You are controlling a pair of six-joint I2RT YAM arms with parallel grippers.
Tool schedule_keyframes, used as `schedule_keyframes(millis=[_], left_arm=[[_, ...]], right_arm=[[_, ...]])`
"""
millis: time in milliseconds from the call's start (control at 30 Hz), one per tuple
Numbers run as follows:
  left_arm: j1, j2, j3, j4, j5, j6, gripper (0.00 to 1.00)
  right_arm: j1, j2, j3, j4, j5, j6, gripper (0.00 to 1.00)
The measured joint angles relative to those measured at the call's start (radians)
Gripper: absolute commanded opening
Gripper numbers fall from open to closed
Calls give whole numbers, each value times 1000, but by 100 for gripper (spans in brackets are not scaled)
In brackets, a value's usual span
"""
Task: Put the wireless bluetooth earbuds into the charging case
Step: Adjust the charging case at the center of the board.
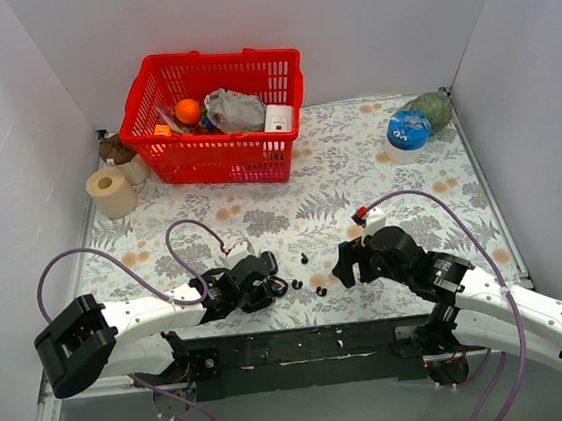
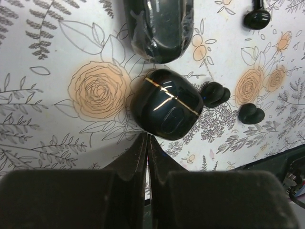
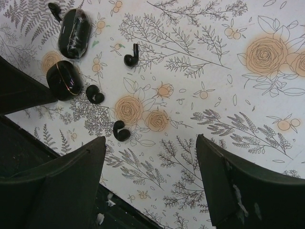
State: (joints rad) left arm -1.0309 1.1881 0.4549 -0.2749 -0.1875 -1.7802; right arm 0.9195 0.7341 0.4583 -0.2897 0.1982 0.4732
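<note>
A rounded black charging case (image 2: 167,105) with a thin gold line lies shut on the floral cloth. My left gripper (image 2: 147,139) is shut with nothing in it, its tips right at the case's near edge. Two tiny black earbuds (image 2: 214,93) (image 2: 251,113) lie just right of the case. The right wrist view shows the same case (image 3: 64,80) and earbuds (image 3: 95,94) (image 3: 120,131). My right gripper (image 3: 151,143) hangs open above bare cloth, the nearer earbud just ahead of its left finger. From above, the left gripper (image 1: 259,285) and right gripper (image 1: 345,264) flank the earbuds (image 1: 321,293).
A longer black case in clear wrap (image 2: 159,28) lies beyond the rounded one, with a stemmed earbud (image 3: 131,58) near it. A red basket (image 1: 158,143) of odds stands at the back, a paper roll (image 1: 111,191) at back left, a blue-white object (image 1: 409,132) at back right.
</note>
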Motion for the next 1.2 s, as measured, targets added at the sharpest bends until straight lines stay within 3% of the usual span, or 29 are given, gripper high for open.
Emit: schedule_keyframes(millis=[100,200,233,333,500,633,733,1000,1200], left_arm=[[0,35,17,25,-1,-1,4],[-1,89,54,40,-3,5,18],[-1,91,59,37,-4,6,34],[-3,43,64,-10,-14,8,63],[-5,-126,65,-164,-23,45,83],[-6,-238,66,-255,-47,58,85],[-6,-239,83,-276,-68,71,81],[-6,45,260,-290,-124,163,76],[-6,147,330,-293,-146,249,77]], right_arm=[[0,0,-6,0,0,3,84],[0,-3,-8,-1,0,3,84],[0,-6,-8,-2,0,3,85],[0,-20,-9,-10,0,3,85],[0,-24,-9,-21,-1,2,86],[0,-13,-9,-23,0,-3,86],[0,-10,-8,-24,0,-6,86],[2,-9,0,-40,0,-6,86],[2,-17,1,-51,0,-5,86]])
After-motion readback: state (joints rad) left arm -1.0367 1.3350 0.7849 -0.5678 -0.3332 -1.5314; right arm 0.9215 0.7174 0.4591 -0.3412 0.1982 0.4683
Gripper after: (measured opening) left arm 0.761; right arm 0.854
